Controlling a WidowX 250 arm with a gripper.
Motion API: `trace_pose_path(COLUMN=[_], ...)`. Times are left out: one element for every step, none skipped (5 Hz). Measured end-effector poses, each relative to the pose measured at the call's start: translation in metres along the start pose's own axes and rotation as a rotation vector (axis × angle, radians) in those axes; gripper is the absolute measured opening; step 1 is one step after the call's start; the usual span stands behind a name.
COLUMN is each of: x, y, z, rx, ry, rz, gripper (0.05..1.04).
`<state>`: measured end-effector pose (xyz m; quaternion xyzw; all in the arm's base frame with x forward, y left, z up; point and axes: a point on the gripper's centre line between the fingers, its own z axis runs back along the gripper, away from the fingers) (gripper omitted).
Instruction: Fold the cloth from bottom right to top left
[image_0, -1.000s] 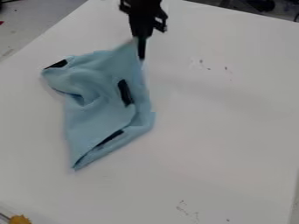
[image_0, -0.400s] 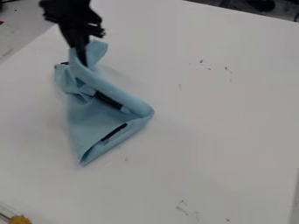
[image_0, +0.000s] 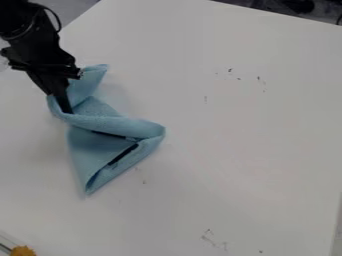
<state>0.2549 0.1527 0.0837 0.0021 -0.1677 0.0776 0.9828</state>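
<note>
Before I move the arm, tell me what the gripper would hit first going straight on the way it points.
The blue cloth: the gripper points down into its folds, seemingly touching them. The white table would probably come next beneath, though how far below is hard to judge.

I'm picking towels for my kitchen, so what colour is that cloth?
The cloth is light blue, seen best in the camera view.

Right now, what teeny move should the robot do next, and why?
Probably lower the gripper a little, then let go of the cloth. It seems to pinch the cloth's upper-left part, where a flap sticks up, and a thick fold runs from there to the right corner, ready to settle.
</note>
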Motion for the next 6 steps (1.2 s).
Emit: trace_pose_path(x=[-0.020, -0.037, -0.051, -0.061, -0.060, -0.055], y=[0.010, 0.016, 0.022, 0.025, 0.015, 0.007], z=[-0.004, -0.003, 0.008, 0.033, 0.046, 0.049], rx=[-0.033, -0.020, 0.059, 0.194, 0.228, 0.225], ry=[0.010, 0.029, 0.067, 0.140, 0.233, 0.218], rz=[0.023, 0.044, 0.050, 0.070, 0.047, 0.020], gripper=[0.246, 0.514, 0.819, 1.004, 1.005, 0.999])
